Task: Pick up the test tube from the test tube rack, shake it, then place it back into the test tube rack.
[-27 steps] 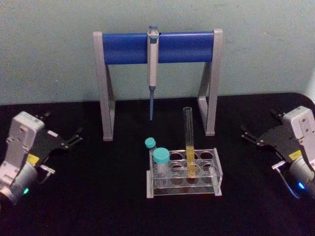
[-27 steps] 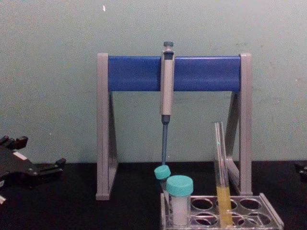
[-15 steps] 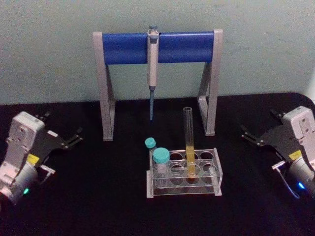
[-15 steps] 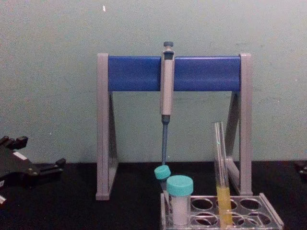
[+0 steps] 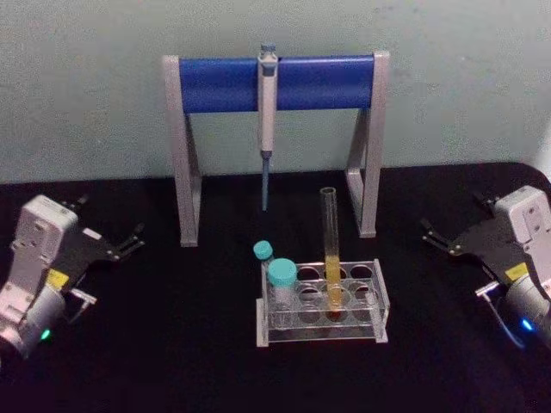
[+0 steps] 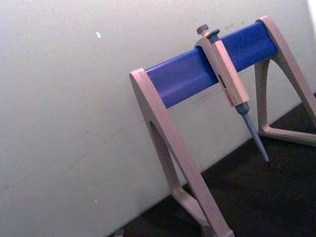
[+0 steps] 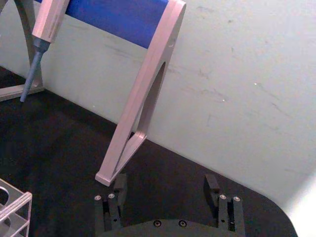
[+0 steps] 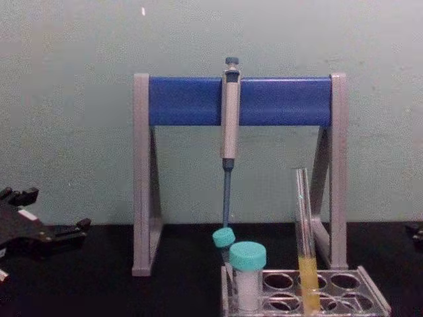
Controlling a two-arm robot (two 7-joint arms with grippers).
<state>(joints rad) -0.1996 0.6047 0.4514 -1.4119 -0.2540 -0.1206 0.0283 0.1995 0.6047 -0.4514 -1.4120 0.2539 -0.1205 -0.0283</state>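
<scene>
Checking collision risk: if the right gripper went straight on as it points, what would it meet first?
Probably the stand: its right foot lies just ahead of one finger of the open right gripper. Between the fingers the line runs on to the wall; depth is unclear.

test tube rack (image 8: 377, 294) base off-frame

a grey-blue pipette (image 5: 267, 107) hangs on the blue-barred stand (image 5: 215, 84); two teal-capped vials (image 5: 281, 274) sit in front of it.
</scene>
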